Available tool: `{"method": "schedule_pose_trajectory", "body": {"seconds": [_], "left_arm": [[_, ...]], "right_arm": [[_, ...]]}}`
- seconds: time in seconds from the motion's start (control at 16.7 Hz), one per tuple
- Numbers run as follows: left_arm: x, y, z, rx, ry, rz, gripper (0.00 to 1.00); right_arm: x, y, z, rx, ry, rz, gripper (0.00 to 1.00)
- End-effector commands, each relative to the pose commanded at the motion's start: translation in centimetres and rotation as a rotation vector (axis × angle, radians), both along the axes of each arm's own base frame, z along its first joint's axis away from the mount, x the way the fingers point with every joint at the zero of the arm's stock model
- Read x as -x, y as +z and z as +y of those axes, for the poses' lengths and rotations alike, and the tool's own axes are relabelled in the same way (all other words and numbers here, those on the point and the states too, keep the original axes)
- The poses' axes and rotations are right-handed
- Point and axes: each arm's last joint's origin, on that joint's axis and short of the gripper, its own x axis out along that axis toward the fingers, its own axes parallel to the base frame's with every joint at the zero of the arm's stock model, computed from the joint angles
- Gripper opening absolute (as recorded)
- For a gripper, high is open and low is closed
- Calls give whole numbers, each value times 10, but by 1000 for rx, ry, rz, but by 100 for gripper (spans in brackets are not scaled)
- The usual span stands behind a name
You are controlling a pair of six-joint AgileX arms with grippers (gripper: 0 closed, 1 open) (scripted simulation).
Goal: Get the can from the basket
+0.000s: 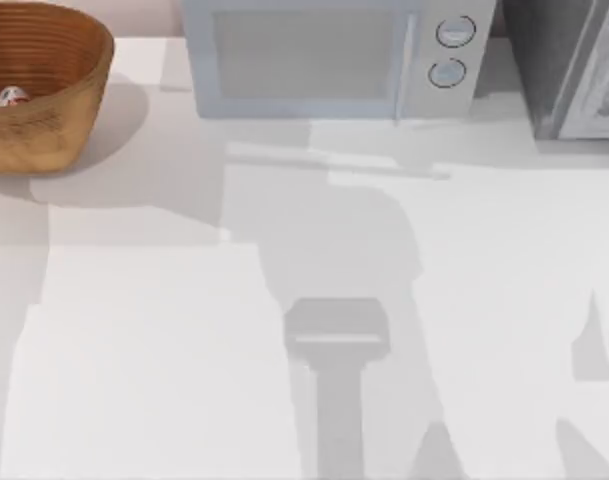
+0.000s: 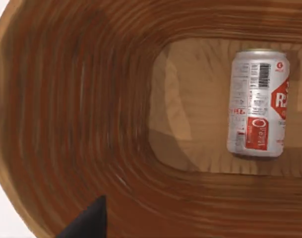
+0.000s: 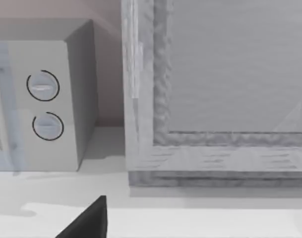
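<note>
The basket (image 1: 79, 60) is a round orange-brown wicker bowl at the table's far left back corner. Inside it a small part of the can (image 1: 11, 97) shows white and red. In the left wrist view the can (image 2: 257, 104) lies on its side on the basket's flat floor, silver-white with a red label and a barcode. The ribbed basket wall (image 2: 81, 124) curves around it. My left gripper (image 2: 89, 220) hangs above the basket's inside, off to one side of the can and apart from it. A dark part of my right gripper (image 3: 89, 220) is above the white tabletop, facing the back right.
A pale microwave (image 1: 324, 55) with two round knobs stands at the back middle and appears again in the right wrist view (image 3: 41, 99). A grey framed cabinet (image 1: 574, 65) stands at the back right, close to the right wrist camera (image 3: 225, 74). Arm shadows fall across the white table (image 1: 144, 350).
</note>
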Motion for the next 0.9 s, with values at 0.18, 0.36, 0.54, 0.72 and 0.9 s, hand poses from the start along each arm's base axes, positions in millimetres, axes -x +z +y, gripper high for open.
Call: {"method": "schedule_pose_trajectory", "body": {"seconds": [0.18, 0.36, 0.54, 0.72, 0.9], "left_arm": [[-28, -40, -4, 42, -31, 75, 100], [-41, -72, -10, 74, -52, 124, 100], [-47, -87, -14, 89, -62, 141, 100], [-47, -88, -14, 89, -62, 142, 100], [-47, -87, -12, 88, -58, 137, 100]], "right_arm": [[0, 0, 0, 0, 0, 0, 100], [0, 0, 0, 0, 0, 0, 100], [0, 0, 0, 0, 0, 0, 100], [0, 0, 0, 0, 0, 0, 100], [0, 0, 0, 0, 0, 0, 100]]}}
